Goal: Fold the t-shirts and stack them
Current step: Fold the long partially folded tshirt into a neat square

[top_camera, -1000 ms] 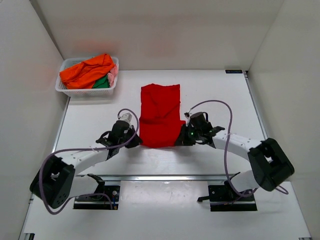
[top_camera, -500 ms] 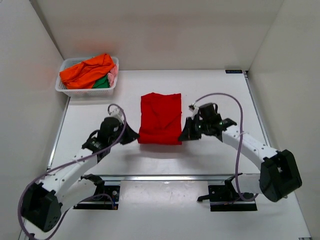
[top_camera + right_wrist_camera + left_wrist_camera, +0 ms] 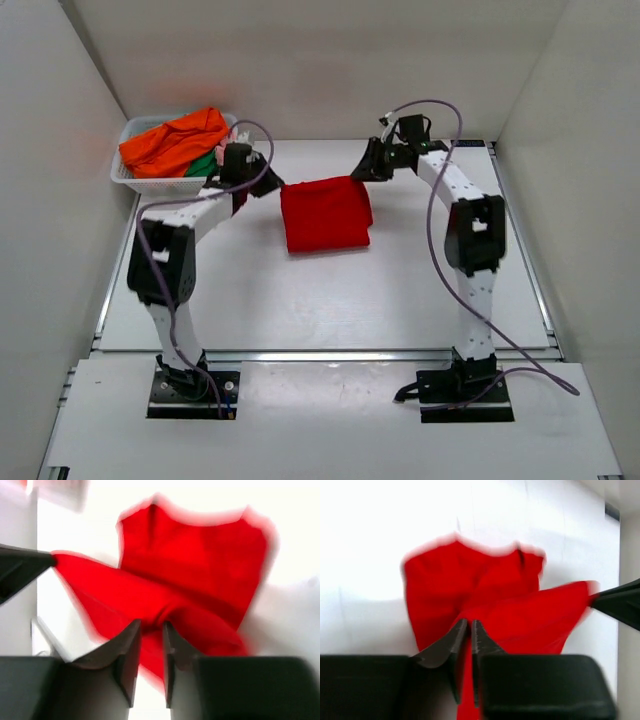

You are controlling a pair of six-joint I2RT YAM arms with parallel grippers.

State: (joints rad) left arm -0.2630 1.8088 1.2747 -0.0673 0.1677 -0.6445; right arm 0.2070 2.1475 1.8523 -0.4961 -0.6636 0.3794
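Note:
The bright red t-shirt (image 3: pixel 325 213) lies folded on the white table, a short rectangle near the middle back. My left gripper (image 3: pixel 266 184) is at its far left corner and my right gripper (image 3: pixel 364 172) at its far right corner. In the left wrist view the left gripper (image 3: pixel 469 622) has a narrow gap with red cloth (image 3: pixel 470 585) in it. The right gripper (image 3: pixel 151 625) stands slightly wider, with red cloth (image 3: pixel 200 565) bunched between its fingers. A strip of the shirt's edge runs raised from one gripper to the other. Both wrist views are blurred.
A white mesh basket (image 3: pixel 123 178) stands at the back left corner, just behind the left gripper. It holds an orange t-shirt (image 3: pixel 175 140), a green one (image 3: pixel 205 166) and a pink one (image 3: pixel 228 150). White walls close in the back and both sides.
Both arms swung from the near side to the far side, carrying the red shirt's near edge over it. The shirt is now about half as long. Both jaws have parted a little.

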